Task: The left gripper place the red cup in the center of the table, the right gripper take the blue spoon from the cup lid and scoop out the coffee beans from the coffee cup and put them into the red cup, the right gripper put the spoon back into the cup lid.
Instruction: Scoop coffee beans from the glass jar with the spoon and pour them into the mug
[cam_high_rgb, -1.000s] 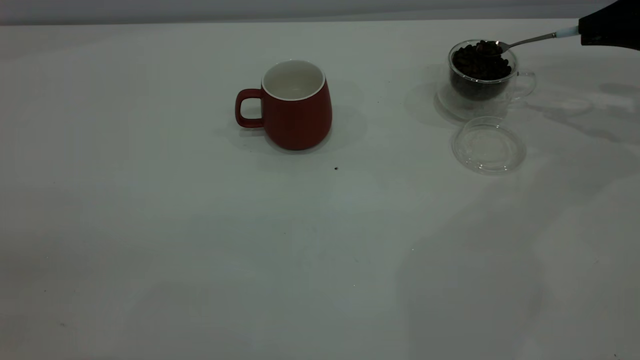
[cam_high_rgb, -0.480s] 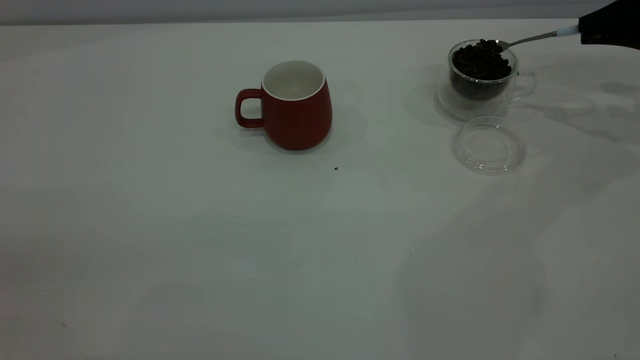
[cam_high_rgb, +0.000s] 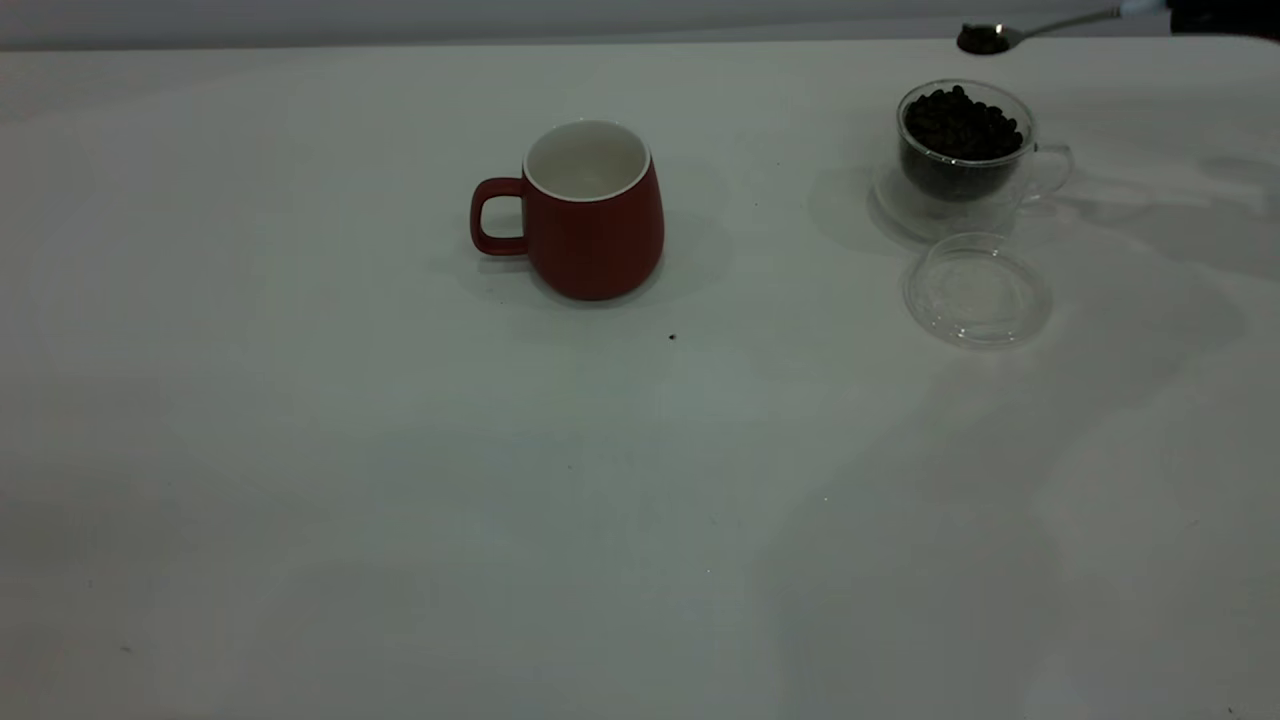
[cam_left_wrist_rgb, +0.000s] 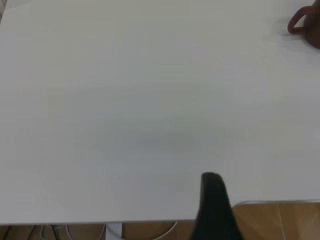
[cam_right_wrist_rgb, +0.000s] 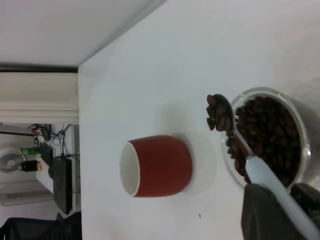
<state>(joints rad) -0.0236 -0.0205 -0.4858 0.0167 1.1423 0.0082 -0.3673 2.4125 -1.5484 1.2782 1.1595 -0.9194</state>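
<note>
Nothing stood between the coffee cup (cam_high_rgb: 962, 145) and the red cup (cam_high_rgb: 590, 215); right gripper (cam_right_wrist_rgb: 280, 212) clenched the bean-laden blue spoon (cam_right_wrist_rgb: 235, 135) above the coffee cup.

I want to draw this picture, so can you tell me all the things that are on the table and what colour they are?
red cup: one, dark red with a white inside, upright near the middle of the table, handle toward the left arm's side.
coffee cup: one, clear glass, toward the right side.
coffee beans: many, dark brown, heaped in the coffee cup; a few more on the spoon.
cup lid: one, clear glass, flat on the table beside the coffee cup, nothing on it.
blue spoon: one, metal bowl, pale blue handle, lifted above the coffee cup.
table: one, white.
right gripper: black, shut on the spoon handle.
left gripper: black, at the table edge, far from the cups.
</note>
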